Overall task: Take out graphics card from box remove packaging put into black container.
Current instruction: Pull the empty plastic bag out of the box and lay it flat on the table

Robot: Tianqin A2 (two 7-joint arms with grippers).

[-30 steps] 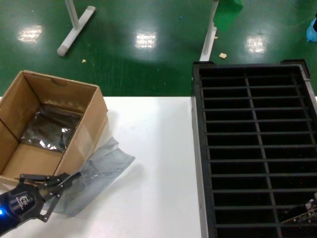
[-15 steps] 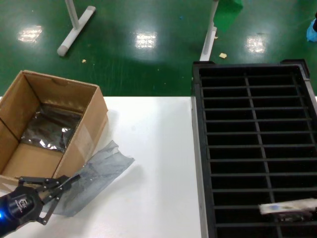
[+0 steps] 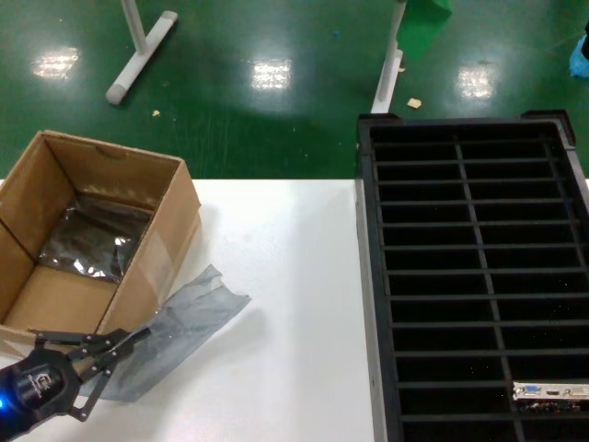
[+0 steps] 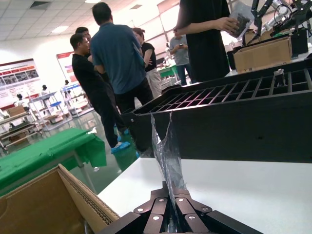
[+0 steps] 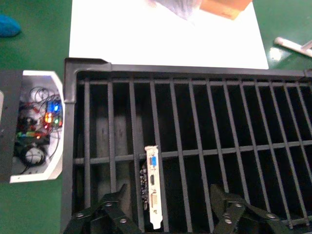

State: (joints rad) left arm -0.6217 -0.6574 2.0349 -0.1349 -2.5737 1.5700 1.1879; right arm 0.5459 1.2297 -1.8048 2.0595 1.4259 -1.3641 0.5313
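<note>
Card (image 3: 550, 393) slotted near crate (image 3: 373, 276) edge; right end effector (image 5: 170, 214) spread above.

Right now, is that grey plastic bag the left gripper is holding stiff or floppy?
Probably floppy: the packaging is crumpled and creased in the left gripper. It looks thin and translucent, so likely very light. Above the left gripper its pinched edge stands up wavy, so it may sag or flutter when moved.

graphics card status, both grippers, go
Graphics card slotted in black container. Right gripper open above it. Left gripper shut on packaging. Nothing in the way.
</note>
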